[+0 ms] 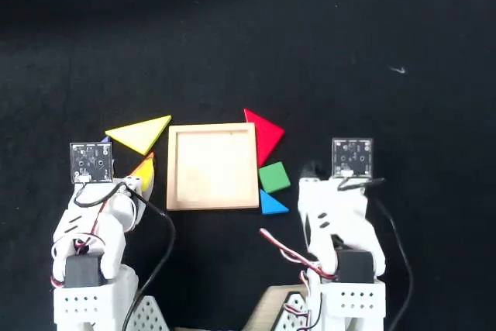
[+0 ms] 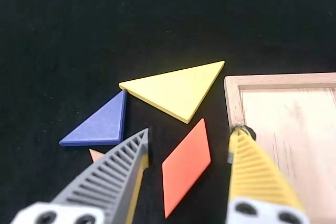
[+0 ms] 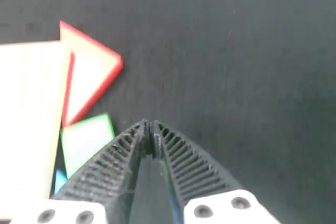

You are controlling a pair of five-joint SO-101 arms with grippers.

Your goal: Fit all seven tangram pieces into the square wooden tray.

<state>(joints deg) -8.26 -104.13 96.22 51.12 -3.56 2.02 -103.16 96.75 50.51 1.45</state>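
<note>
The square wooden tray (image 1: 213, 166) lies mid-table, bare wood inside. Beside its left edge lie a large yellow triangle (image 2: 178, 90), a blue triangle (image 2: 100, 124), an orange parallelogram (image 2: 186, 163) and the corner of a small orange piece (image 2: 96, 155). My left gripper (image 2: 190, 136) stands open over the parallelogram, one finger on each side, the yellow finger (image 2: 247, 166) by the tray's rim (image 2: 233, 103). Off the tray's right edge lie a red triangle (image 3: 89, 74), a green square (image 3: 86, 140) and a small blue triangle (image 3: 59, 179). My right gripper (image 3: 149, 127) is shut, holding nothing, just right of the green square (image 1: 273, 177).
Black cloth covers the table (image 1: 372, 75), with wide room behind and to the right of the tray. Both arm bases (image 1: 93, 292) stand at the near edge. Cables (image 1: 283, 249) trail between them.
</note>
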